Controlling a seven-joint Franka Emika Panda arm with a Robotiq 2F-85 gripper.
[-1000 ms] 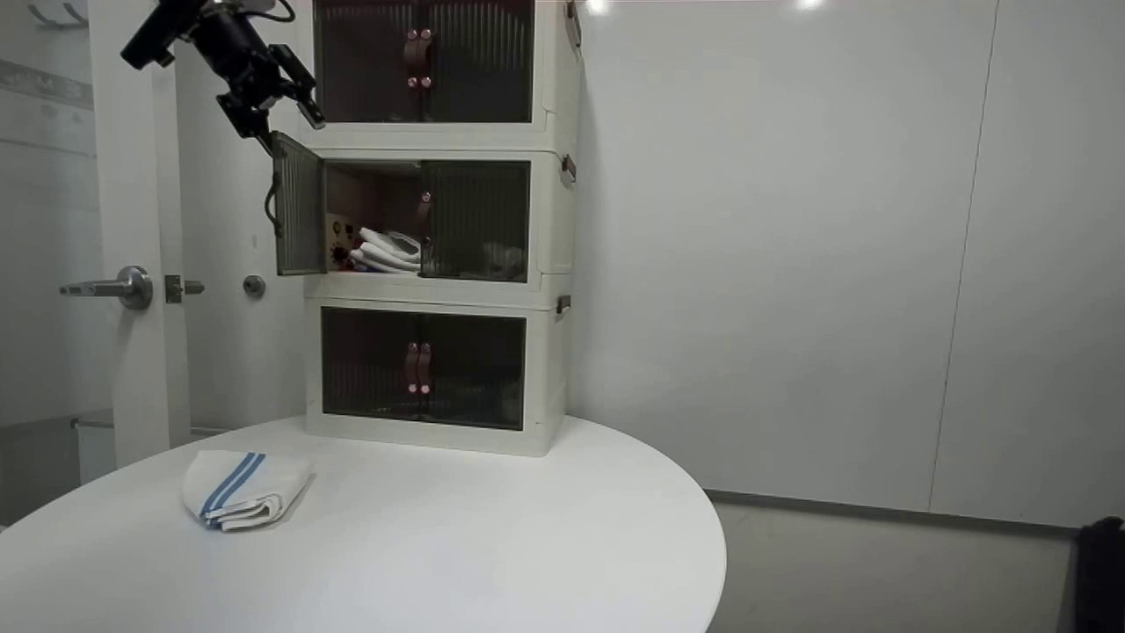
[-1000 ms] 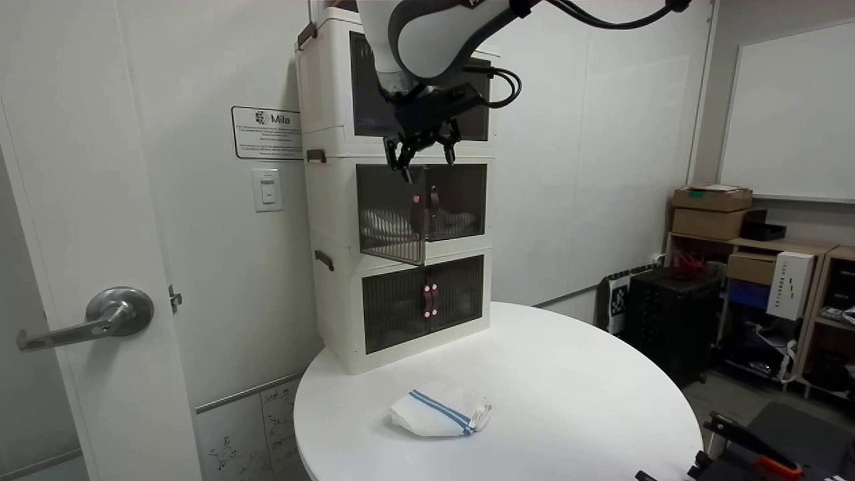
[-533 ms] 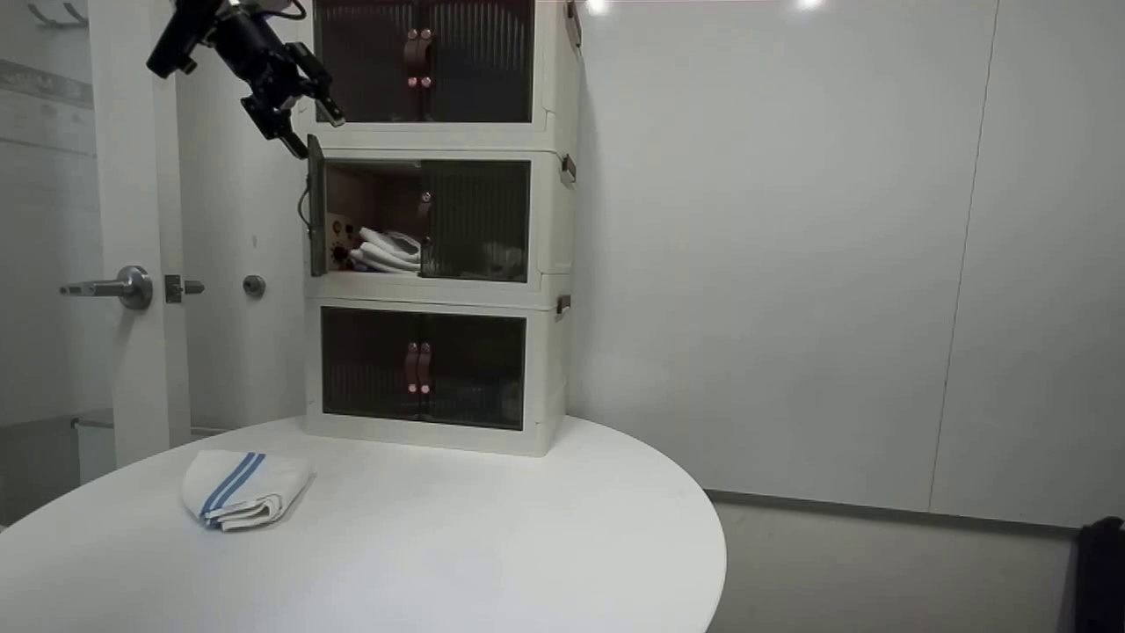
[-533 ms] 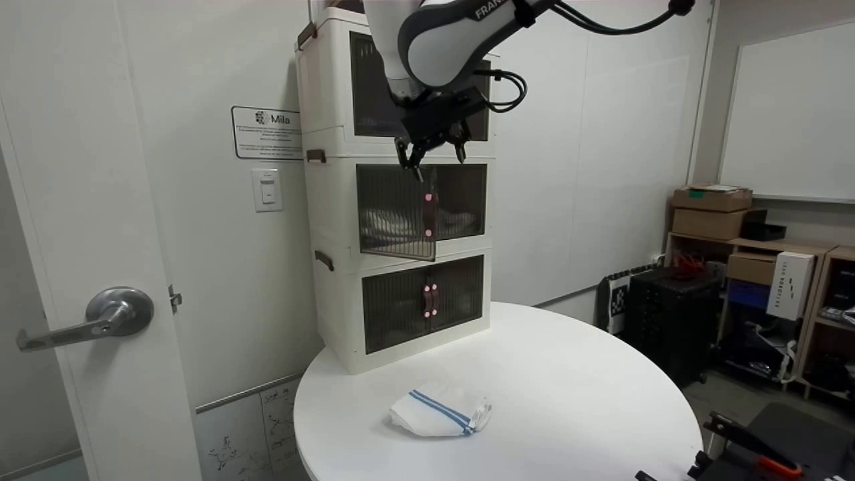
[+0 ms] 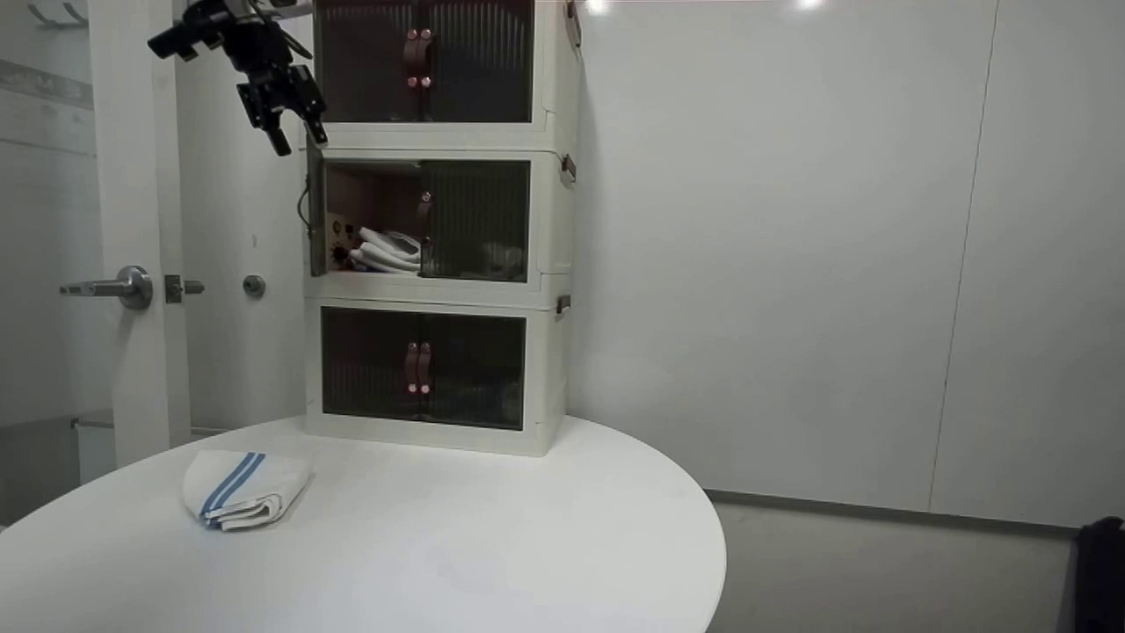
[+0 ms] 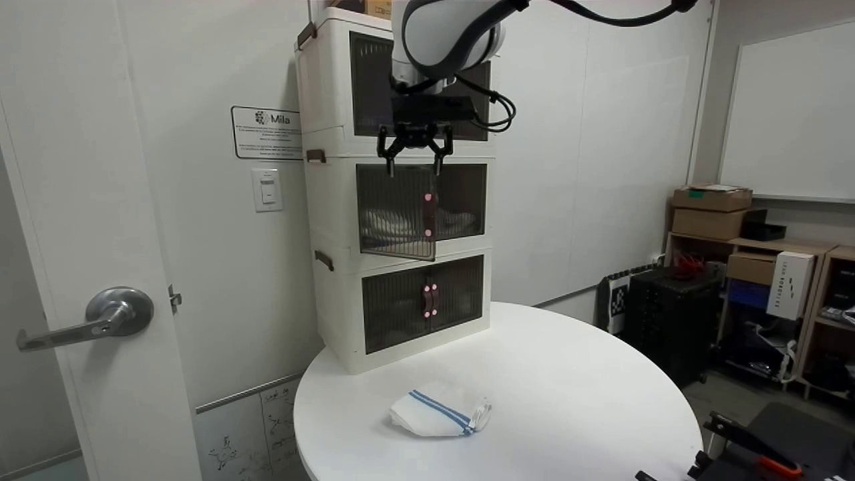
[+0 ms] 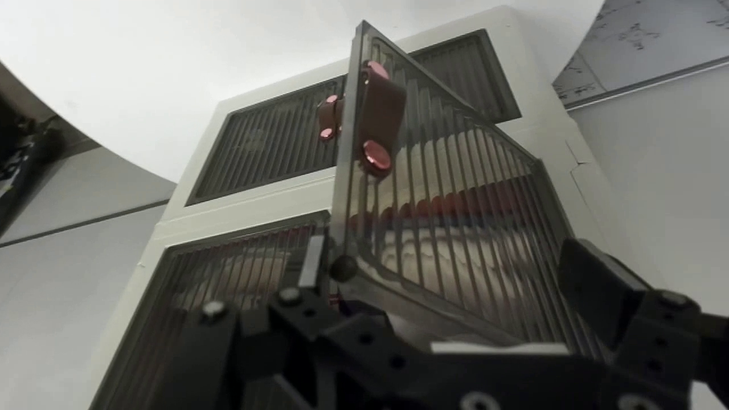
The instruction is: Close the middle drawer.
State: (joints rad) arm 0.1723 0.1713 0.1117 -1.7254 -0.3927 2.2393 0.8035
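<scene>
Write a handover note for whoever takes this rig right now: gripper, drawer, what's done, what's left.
Gripper: open, fingers pointing down by the top edge of the open panel; whether they touch it I cannot tell.
Middle drawer: that panel stands swung out, the other panel is shut. White cloth lies inside.
Done: the open panel has swung partway in over the last second, well short of shut.
Left: close that panel, probably by pushing on its outer face, then check that it sits flush.
</scene>
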